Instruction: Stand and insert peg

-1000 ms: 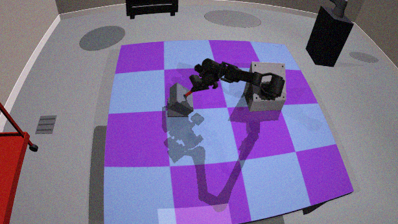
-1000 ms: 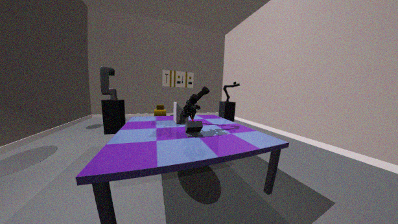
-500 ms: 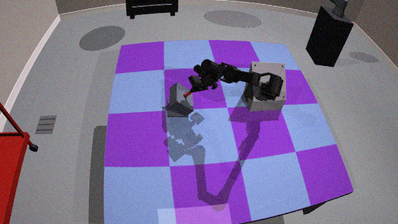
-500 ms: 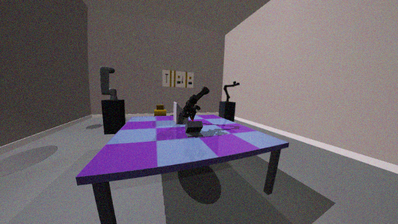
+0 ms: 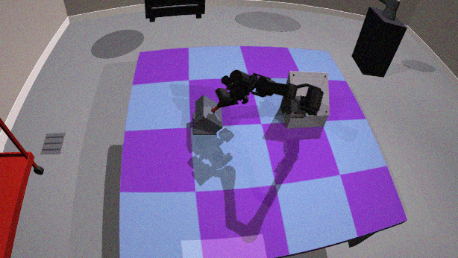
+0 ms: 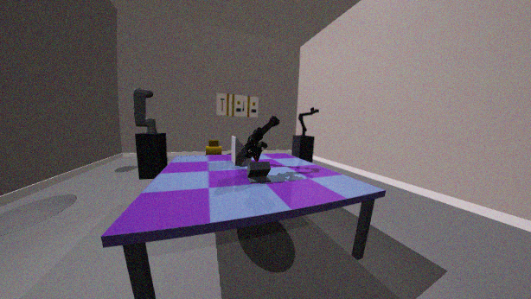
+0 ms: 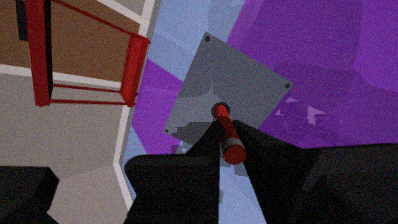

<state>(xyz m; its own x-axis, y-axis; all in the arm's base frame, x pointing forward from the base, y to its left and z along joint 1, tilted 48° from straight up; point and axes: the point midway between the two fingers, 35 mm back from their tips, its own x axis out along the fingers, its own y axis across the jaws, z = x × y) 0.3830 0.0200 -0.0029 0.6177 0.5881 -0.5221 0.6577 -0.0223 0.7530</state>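
The red peg (image 7: 229,132) (image 5: 214,109) is held at a slant. Its white-banded end is toward the wrist camera, and its plain end is at the hole (image 7: 220,109) in the sloped panel (image 7: 235,75) (image 5: 206,112) (image 6: 259,168). In the wrist view the plain end covers most of the hole, and a dark rim shows around it; how deep it sits cannot be told. My gripper (image 7: 224,124) (image 5: 218,107) is shut on the peg, close in front of the panel's face. The fingers hide part of the panel's near corner.
The arm's base stands by a pale box-like block (image 5: 307,121) on the checkered table (image 5: 160,160) (image 6: 173,216). A red cart (image 5: 15,186) (image 7: 134,70) stands on the floor beyond the table's edge. Dark pedestals (image 5: 378,45) (image 6: 150,155) stand farther off.
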